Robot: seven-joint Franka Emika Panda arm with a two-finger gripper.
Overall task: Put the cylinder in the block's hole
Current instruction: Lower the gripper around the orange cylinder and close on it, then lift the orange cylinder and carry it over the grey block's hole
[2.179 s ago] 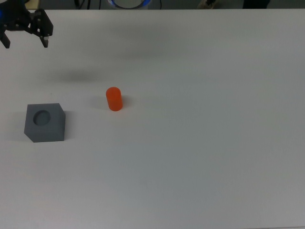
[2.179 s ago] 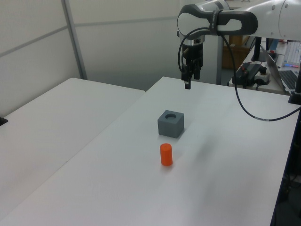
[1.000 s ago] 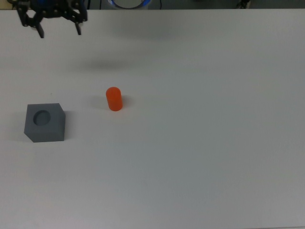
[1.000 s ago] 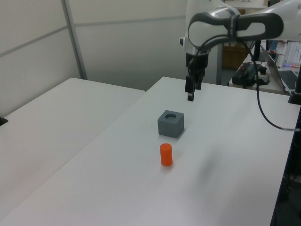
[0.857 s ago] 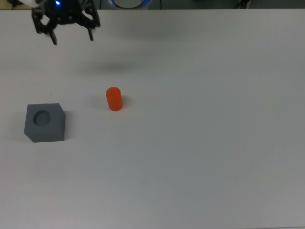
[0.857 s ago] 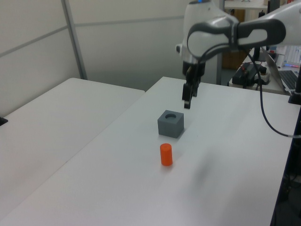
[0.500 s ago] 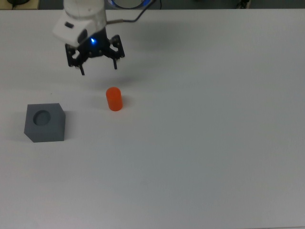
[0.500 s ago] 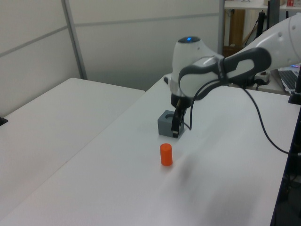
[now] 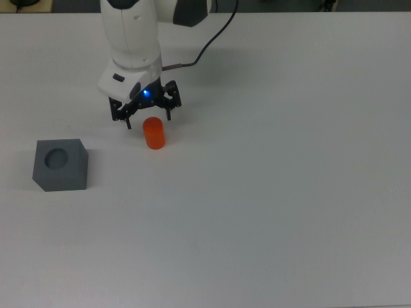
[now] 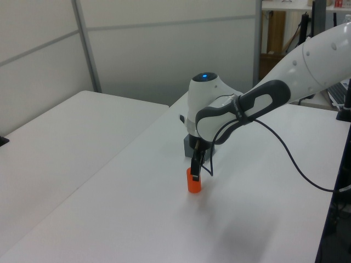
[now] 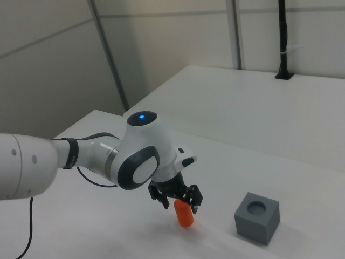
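Fingers point(image 9: 148, 119) spread wide just above the upright cylinder point(image 9: 153, 133). It looks light, rigid and smooth: grip mid-height on the curved sides.

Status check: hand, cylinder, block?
Hand open, poised over cylinder. Cylinder upright on table, not gripped. Block apart, hole facing up, unobstructed.

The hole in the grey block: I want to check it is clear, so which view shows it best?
The top view looks nearly straight down into the hole, showing its full round outline with nothing in it. The right view shows the hole only as a flattened oval. In the left view the gripper and arm hide it.
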